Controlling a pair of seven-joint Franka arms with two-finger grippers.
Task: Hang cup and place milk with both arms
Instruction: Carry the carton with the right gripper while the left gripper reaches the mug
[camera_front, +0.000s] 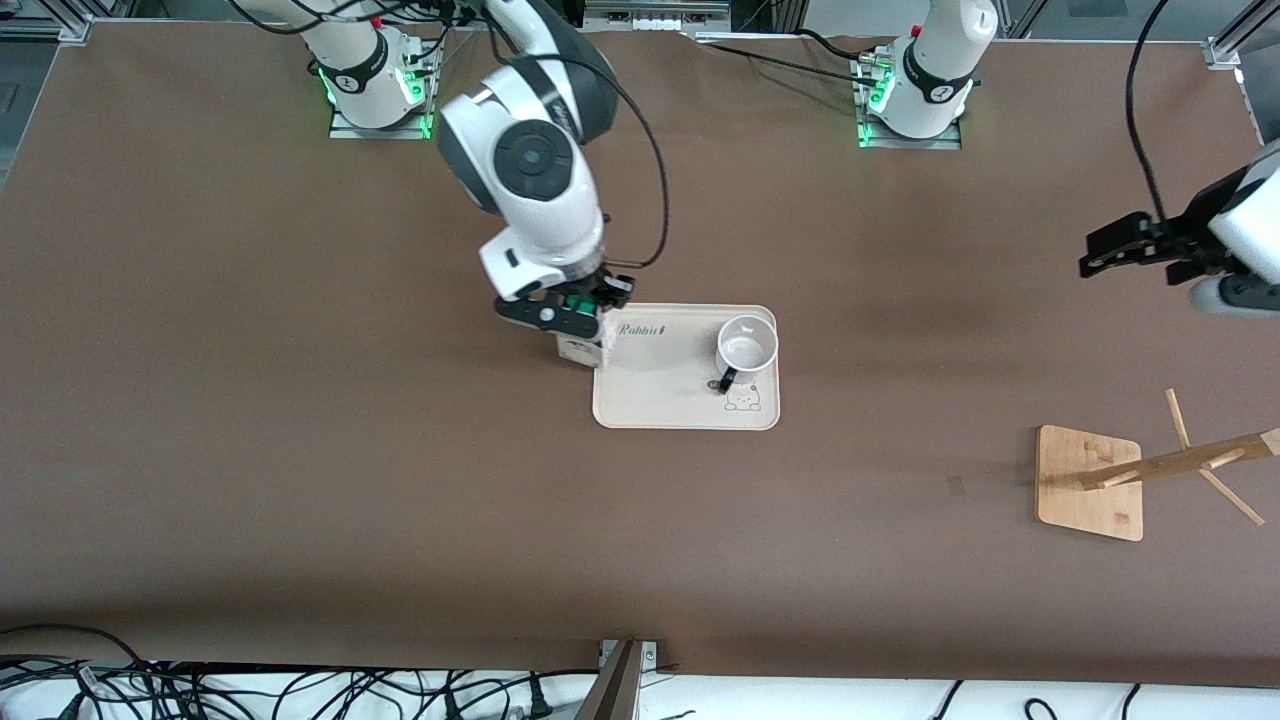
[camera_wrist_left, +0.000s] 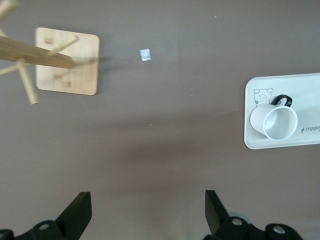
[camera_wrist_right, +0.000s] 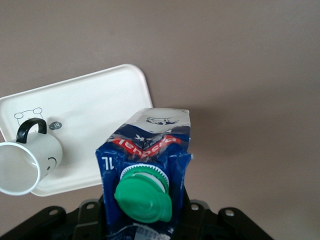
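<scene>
The front view looks steeply down from high across the table, bases along its top edge. The left wrist view looks down from well above, tray (camera_wrist_left: 280, 142) at its right edge. The right wrist view sits close over the milk (camera_wrist_right: 145, 170). All three share the tray and cup (camera_front: 746, 347).

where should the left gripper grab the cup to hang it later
Probably by the rim, coming straight down. The cup stands upright, mouth open, on the tray, so one finger can go inside the wall and one outside. Grip the side away from the black handle, which points toward the front camera, leaving the loop free for a rack peg.
</scene>
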